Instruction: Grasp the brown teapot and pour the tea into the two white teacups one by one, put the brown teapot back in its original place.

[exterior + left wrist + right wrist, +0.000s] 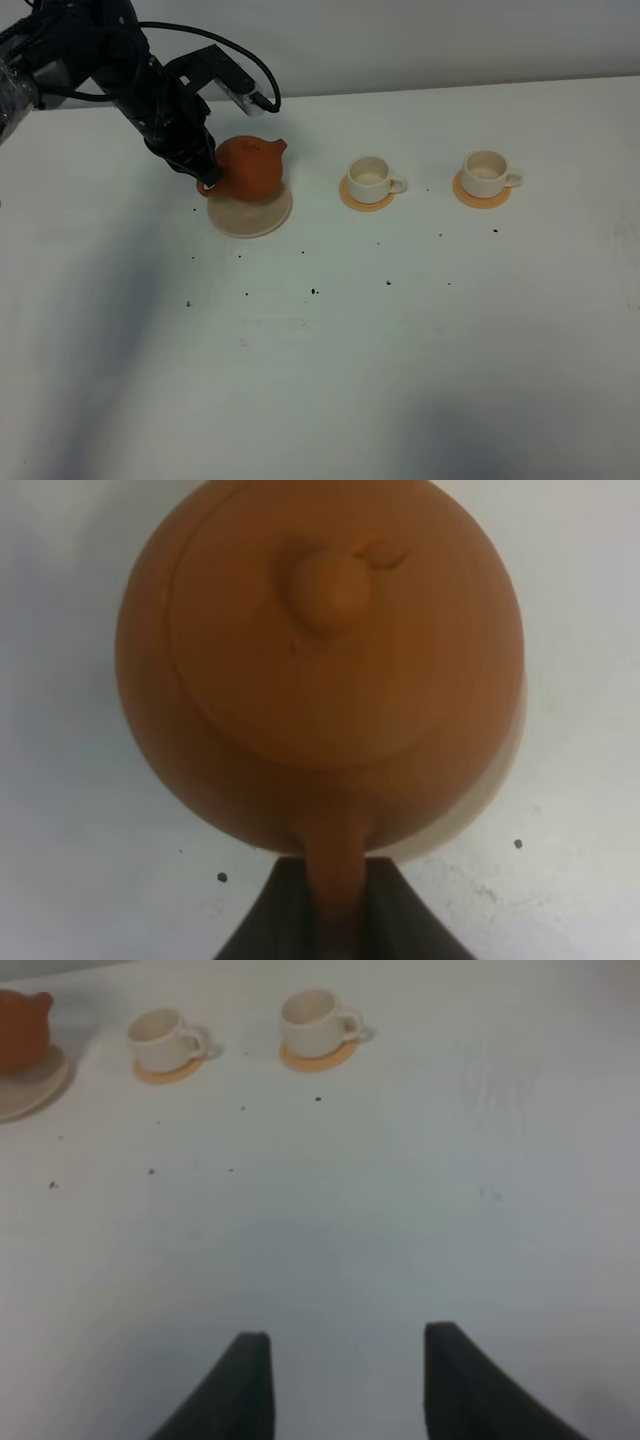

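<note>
The brown teapot (250, 168) is over the cream saucer (248, 214), spout pointing right. I cannot tell whether it rests on the saucer or is just above it. My left gripper (203, 172) is shut on the teapot's loop handle. In the left wrist view the teapot (320, 660) fills the frame, and its handle runs down between the dark fingers of the left gripper (338, 885). Two white teacups (369, 178) (486, 172) stand to the right on orange coasters. No tea shows. My right gripper (345, 1380) is open and empty over bare table.
The orange coasters (364, 201) (482, 198) lie under the cups. Small dark specks (314, 291) dot the white table (400, 350). In the right wrist view the cups (160, 1038) (312, 1018), teapot (20, 1025) and saucer (35, 1085) lie far off.
</note>
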You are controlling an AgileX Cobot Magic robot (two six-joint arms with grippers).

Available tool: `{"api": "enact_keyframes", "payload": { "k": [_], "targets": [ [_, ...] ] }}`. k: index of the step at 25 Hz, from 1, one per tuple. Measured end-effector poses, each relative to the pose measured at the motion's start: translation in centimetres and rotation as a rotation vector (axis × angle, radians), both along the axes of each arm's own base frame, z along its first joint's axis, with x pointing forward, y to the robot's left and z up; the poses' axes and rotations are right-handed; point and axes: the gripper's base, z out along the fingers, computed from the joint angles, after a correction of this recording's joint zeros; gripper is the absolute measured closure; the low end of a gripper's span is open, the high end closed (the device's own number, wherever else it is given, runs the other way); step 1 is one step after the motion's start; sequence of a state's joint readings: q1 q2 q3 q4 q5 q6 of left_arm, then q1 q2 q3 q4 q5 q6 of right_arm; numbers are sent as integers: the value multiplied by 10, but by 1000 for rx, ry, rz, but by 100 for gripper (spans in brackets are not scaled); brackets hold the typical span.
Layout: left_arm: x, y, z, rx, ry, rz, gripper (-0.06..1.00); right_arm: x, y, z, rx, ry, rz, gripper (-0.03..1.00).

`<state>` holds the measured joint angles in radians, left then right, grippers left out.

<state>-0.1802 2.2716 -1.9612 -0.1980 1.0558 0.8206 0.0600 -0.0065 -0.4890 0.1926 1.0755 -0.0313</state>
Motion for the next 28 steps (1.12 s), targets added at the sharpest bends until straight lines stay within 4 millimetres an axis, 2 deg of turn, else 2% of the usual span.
{"api": "enact_keyframes", "payload": {
  "k": [6, 11, 15, 23, 28],
  "targets": [
    [-1, 5, 7, 1, -7, -15, 82, 0, 0, 0, 0, 0, 0, 60],
    [-4, 5, 25, -14, -50, -43, 82, 0, 0, 0, 0, 0, 0, 60],
    [-5, 3, 30, -36, -69, -67, 82, 0, 0, 0, 0, 0, 0, 60],
    [-4, -11, 35, -172, -99, -114, 82, 0, 0, 0, 0, 0, 0, 60],
    [-8, -25, 35, -176, -100, -148, 82, 0, 0, 0, 0, 0, 0, 60]
  ]
}}
